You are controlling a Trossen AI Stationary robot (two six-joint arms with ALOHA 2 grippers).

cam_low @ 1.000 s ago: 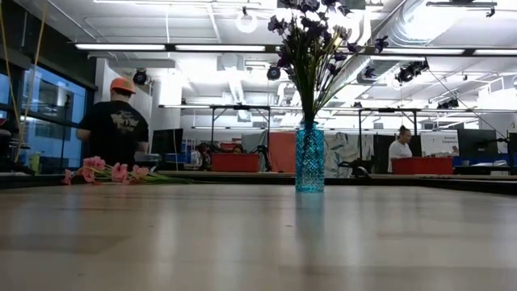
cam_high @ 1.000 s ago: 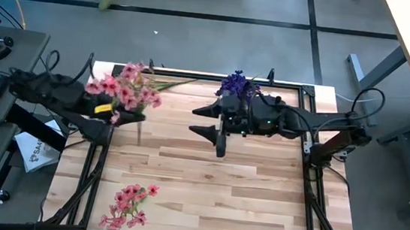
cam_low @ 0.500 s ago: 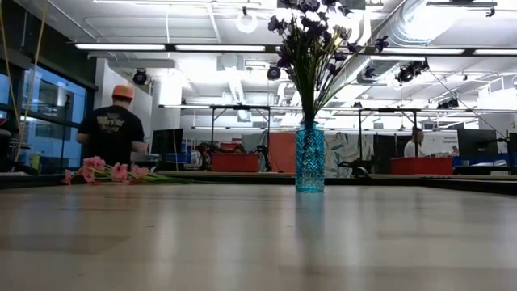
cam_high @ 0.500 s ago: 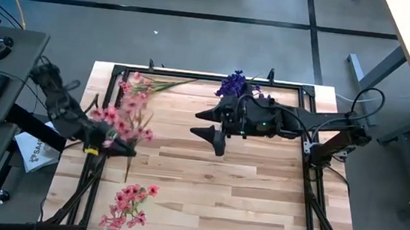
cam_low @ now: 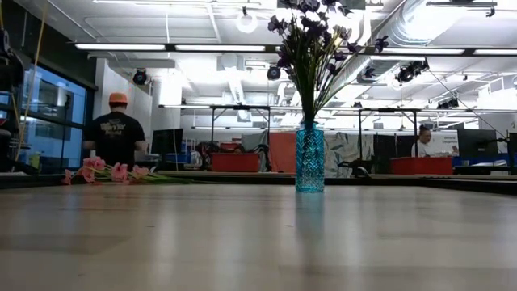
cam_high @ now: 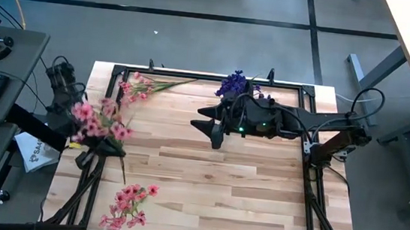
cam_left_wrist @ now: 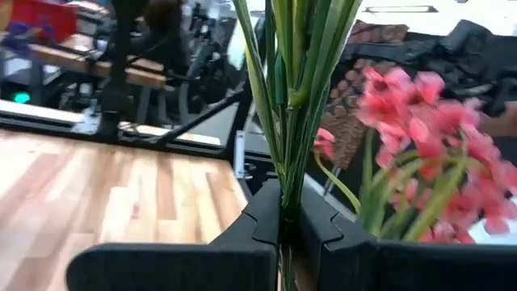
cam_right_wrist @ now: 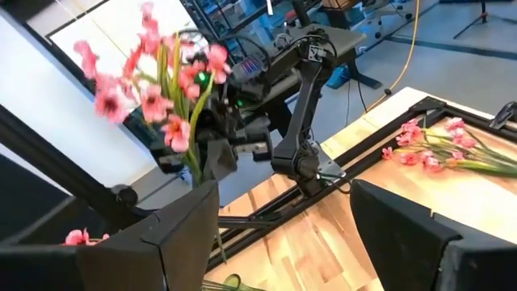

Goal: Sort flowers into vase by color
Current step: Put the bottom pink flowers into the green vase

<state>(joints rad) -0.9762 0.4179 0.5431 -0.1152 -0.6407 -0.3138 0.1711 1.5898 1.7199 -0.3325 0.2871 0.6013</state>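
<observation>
While left tool [cam_left_wrist: 287, 234] clamps pink flowers [cam_high: 99, 118] over table's left side, right tool [cam_high: 214, 127] wide.

Light wooden plank counter [cam_high: 207, 175], edged by a black metal frame [cam_high: 194, 75], seen from above. A blue glass vase [cam_low: 309, 159] is standing upright near the far edge, right of centre, and is holding purple flowers [cam_high: 234, 83]. A sprig of pink flowers [cam_high: 137, 87] is lying flat at the far left corner, its green stem pointing right along the far edge. A second bunch of pink flowers [cam_high: 128, 204] is lying at the near left. The two pink groups are resting well apart from each other and from the vase.
</observation>
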